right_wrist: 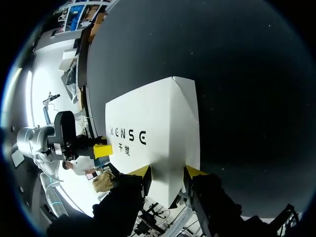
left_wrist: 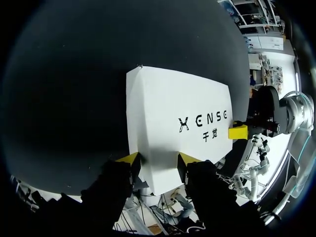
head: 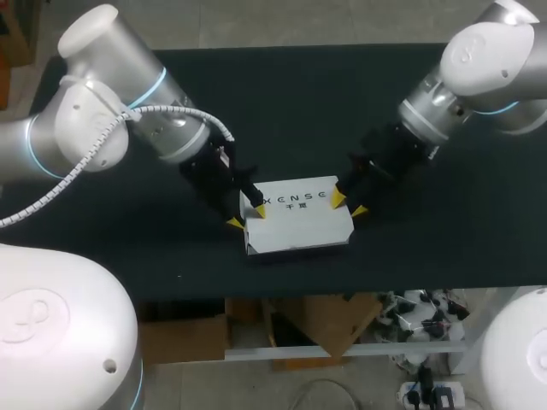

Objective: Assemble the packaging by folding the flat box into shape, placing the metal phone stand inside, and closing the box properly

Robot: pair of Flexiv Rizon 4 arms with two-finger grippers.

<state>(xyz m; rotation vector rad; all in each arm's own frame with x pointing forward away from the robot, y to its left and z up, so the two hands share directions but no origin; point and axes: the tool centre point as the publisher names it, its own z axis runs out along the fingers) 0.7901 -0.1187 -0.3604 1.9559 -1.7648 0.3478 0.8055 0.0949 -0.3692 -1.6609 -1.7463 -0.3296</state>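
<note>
White box [left_wrist: 168, 123]: wrist views show corners between jaws.

black table [head: 427, 256], matte dark cloth over its top

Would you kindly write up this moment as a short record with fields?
Surface: black table
Object: white box, lying flat, top closed, printed side up
Left gripper: at the box's left end
Right gripper: at the box's right end
Phone stand: not visible in any view
</note>
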